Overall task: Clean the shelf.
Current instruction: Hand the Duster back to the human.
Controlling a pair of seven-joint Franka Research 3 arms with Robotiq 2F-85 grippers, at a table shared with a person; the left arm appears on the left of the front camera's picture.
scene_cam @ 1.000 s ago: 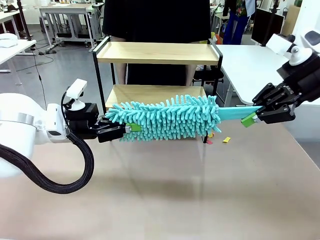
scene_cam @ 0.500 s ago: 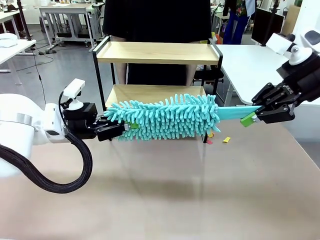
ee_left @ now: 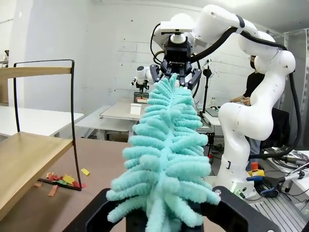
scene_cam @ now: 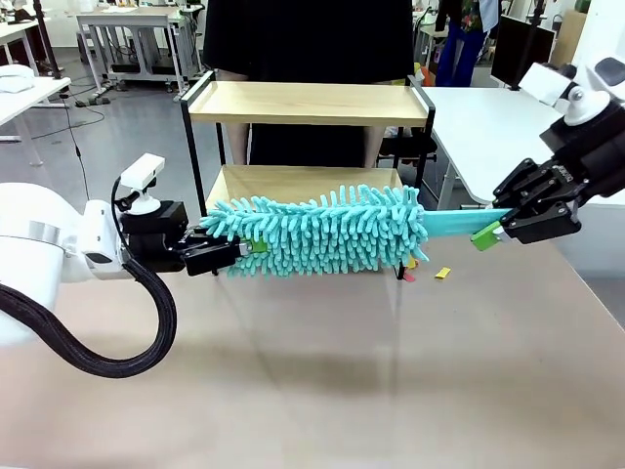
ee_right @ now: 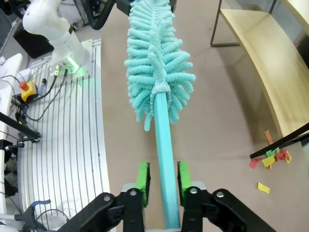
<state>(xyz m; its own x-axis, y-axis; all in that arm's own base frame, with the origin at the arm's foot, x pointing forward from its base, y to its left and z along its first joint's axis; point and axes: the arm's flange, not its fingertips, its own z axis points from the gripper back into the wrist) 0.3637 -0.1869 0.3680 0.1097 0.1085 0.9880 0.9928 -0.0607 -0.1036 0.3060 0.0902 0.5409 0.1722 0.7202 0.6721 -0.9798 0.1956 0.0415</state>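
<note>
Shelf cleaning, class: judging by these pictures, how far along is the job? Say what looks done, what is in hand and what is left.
Done: paper scraps lie on the table by the shelf, and both boards look bare. In hand: the left claw is shut on the duster tip; the right claw has the handle between its pads, seemingly loosening. Left: the scraps, perhaps more dusting.

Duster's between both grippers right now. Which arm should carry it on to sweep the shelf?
Probably the left. The left gripper is clamped on the duster head's tip, beside the shelf. The right gripper pads flank the handle with small gaps.
</note>
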